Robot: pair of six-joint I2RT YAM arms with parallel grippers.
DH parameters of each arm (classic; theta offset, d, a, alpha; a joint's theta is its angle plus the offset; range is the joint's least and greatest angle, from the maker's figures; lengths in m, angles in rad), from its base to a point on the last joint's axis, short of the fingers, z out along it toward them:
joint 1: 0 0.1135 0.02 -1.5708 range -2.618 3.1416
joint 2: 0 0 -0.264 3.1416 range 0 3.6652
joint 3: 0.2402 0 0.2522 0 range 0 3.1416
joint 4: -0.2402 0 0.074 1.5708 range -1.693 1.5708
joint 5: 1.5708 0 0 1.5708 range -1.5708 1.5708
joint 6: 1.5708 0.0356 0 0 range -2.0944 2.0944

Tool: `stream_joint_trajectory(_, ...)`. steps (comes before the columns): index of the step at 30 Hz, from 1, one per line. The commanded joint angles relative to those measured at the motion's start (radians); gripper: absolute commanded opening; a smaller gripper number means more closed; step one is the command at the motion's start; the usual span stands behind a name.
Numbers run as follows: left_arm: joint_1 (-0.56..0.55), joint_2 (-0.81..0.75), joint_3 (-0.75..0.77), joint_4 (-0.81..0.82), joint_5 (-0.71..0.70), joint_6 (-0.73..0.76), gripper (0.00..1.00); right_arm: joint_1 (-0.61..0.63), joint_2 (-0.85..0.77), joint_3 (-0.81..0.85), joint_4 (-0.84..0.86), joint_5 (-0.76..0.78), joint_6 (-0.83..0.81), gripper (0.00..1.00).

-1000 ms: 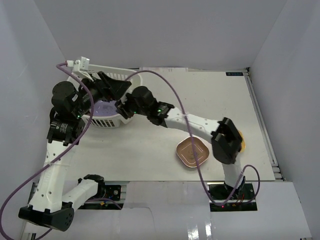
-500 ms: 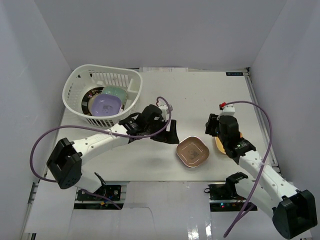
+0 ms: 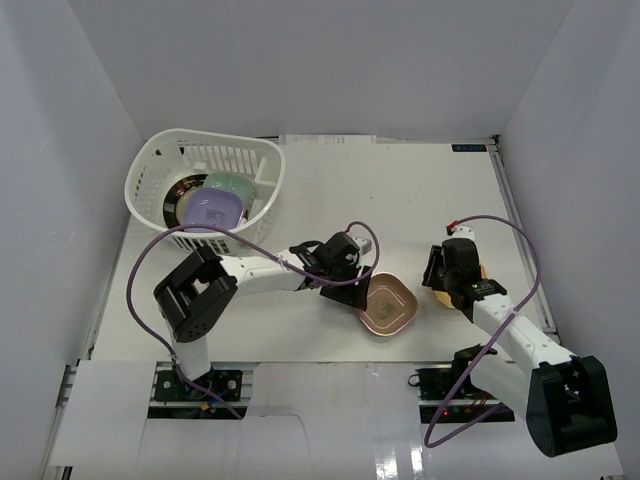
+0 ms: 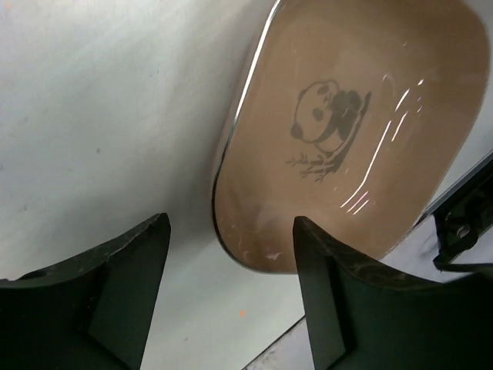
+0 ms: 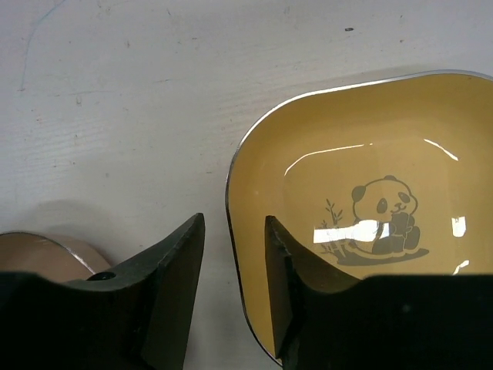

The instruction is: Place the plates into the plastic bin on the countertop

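Note:
A brown-pink plate (image 3: 387, 306) with a panda print lies on the countertop (image 3: 420, 200), near the front middle. My left gripper (image 3: 356, 290) is open at its left edge. In the left wrist view (image 4: 231, 289) the plate's (image 4: 347, 131) near rim sits between the jaws, one finger over the dish and one over the table. A yellow panda plate (image 5: 362, 177) lies to the right. My right gripper (image 3: 438, 280) is open and straddles its left rim (image 5: 233, 285). The white plastic bin (image 3: 262, 200) stands at the back left.
The bin holds a purple plate (image 3: 213, 211), a mint plate (image 3: 232, 186) and a round dark-rimmed plate (image 3: 178, 197). White walls close in the table on three sides. The brown-pink plate's edge (image 5: 38, 254) shows left of the right gripper. Purple cables loop over both arms.
Both arms have come away from the bin. The left gripper has moved right to the brown-pink plate's edge, and the right gripper has come down over the yellow plate's rim.

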Motion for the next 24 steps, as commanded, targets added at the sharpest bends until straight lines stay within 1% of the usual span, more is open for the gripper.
stream_joint_trajectory(1,0.000,0.034,0.055,0.033,-0.028,0.032,0.73,-0.012,0.016,0.005,0.073,-0.061,0.012,0.41)
stream_joint_trajectory(2,0.001,0.039,0.062,0.036,-0.032,0.034,0.67,-0.013,0.026,0.000,0.079,-0.065,0.016,0.38)
stream_joint_trajectory(5,0.000,0.050,0.062,0.033,-0.057,0.034,0.54,-0.018,0.045,-0.005,0.094,-0.094,0.021,0.35)
stream_joint_trajectory(6,0.001,0.051,0.060,0.035,-0.061,0.034,0.40,-0.019,0.048,-0.008,0.098,-0.101,0.023,0.34)
stream_joint_trajectory(7,0.001,0.053,0.060,0.028,-0.069,0.034,0.30,-0.019,0.051,-0.008,0.102,-0.107,0.024,0.32)
stream_joint_trajectory(8,0.000,0.048,0.060,0.022,-0.078,0.034,0.14,-0.021,0.056,-0.006,0.102,-0.110,0.026,0.30)
stream_joint_trajectory(10,0.001,0.031,0.049,0.005,-0.124,0.034,0.00,-0.024,0.057,-0.008,0.102,-0.113,0.026,0.29)
stream_joint_trajectory(13,0.001,-0.050,0.029,-0.011,-0.156,0.035,0.00,-0.027,0.062,-0.006,0.107,-0.122,0.024,0.23)
stream_joint_trajectory(14,0.003,-0.082,0.025,-0.025,-0.176,0.034,0.00,-0.027,0.062,-0.008,0.111,-0.125,0.023,0.17)
stream_joint_trajectory(15,0.006,-0.154,0.020,-0.034,-0.181,0.034,0.00,-0.027,0.062,-0.009,0.111,-0.128,0.021,0.15)
stream_joint_trajectory(16,0.007,-0.192,0.014,-0.056,-0.187,0.032,0.00,-0.027,0.062,-0.009,0.113,-0.130,0.023,0.13)
stream_joint_trajectory(17,0.024,-0.234,0.014,-0.071,-0.230,0.031,0.00,-0.029,0.059,-0.011,0.114,-0.133,0.021,0.10)
stream_joint_trajectory(18,0.042,-0.318,0.016,-0.088,-0.235,0.028,0.00,-0.029,0.057,-0.011,0.116,-0.137,0.018,0.08)
stream_joint_trajectory(21,0.171,-0.453,0.023,-0.151,-0.232,0.011,0.00,-0.029,0.042,-0.015,0.121,-0.147,0.013,0.08)
stream_joint_trajectory(22,0.211,-0.531,0.028,-0.183,-0.238,0.011,0.00,-0.027,0.033,-0.018,0.124,-0.162,0.010,0.08)
stream_joint_trajectory(23,0.295,-0.564,0.043,-0.200,-0.254,0.023,0.00,-0.027,0.014,-0.021,0.130,-0.171,0.012,0.08)
stream_joint_trajectory(24,0.337,-0.590,0.055,-0.224,-0.317,0.028,0.00,-0.026,0.002,-0.029,0.137,-0.192,0.012,0.08)
